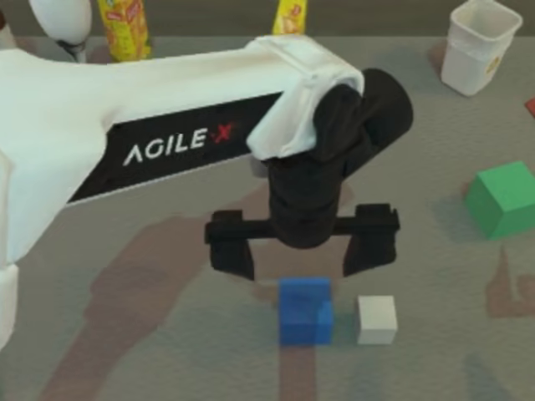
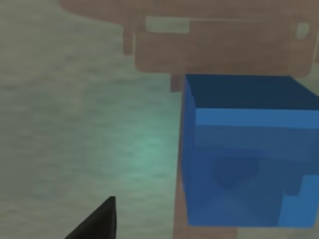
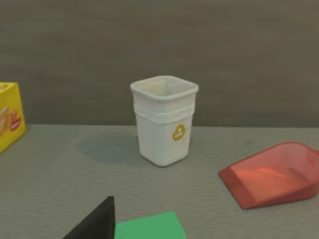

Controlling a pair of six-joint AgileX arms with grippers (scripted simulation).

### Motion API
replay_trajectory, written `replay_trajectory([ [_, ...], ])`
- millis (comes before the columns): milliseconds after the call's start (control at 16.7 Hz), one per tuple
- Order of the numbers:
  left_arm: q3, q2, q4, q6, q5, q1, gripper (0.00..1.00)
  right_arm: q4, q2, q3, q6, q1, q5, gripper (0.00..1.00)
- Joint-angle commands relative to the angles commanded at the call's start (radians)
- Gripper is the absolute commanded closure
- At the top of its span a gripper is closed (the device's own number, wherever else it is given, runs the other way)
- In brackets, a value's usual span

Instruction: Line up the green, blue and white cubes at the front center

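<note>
**Blue and white cubes sit together at the front centre, green cube off to the right**

The matte blue cube (image 1: 304, 311) rests on the grey textured tabletop (image 1: 167, 351), on the stem of the reddish-brown T-shaped mark (image 1: 297, 372). The small off-white cube (image 1: 377, 319) stands just beside it on its right, a narrow gap between them. The larger bright green cube (image 1: 503, 199) lies well apart, near the table's right edge.

The left gripper (image 1: 301, 246) hangs just behind the blue cube, its black fingers (image 1: 231, 245) spread wide and holding nothing. In the left wrist view the blue cube (image 2: 249, 149) fills the right of the frame beside one dark fingertip (image 2: 97, 221).

The right gripper does not appear from above; its wrist view shows one fingertip (image 3: 94, 221), so I cannot tell its state. That view also shows a white square plastic cup (image 3: 164, 119), a red dustpan (image 3: 271, 174) and a yellow snack box (image 3: 9, 114).
</note>
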Motion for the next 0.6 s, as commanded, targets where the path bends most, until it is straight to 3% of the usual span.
replay_trajectory([
  [240, -0.164, -0.188, 0.106, 0.028, -0.009, 0.098, 0.00, -0.122, 0.188, 0.179, -0.021, 0.011, -0.001, 0.00],
  [600, -0.615, -0.749, 0.387, 0.161, -0.014, 0.354, 0.00, -0.432, 0.768, 0.639, -0.077, 0.032, 0.003, 0.00],
])
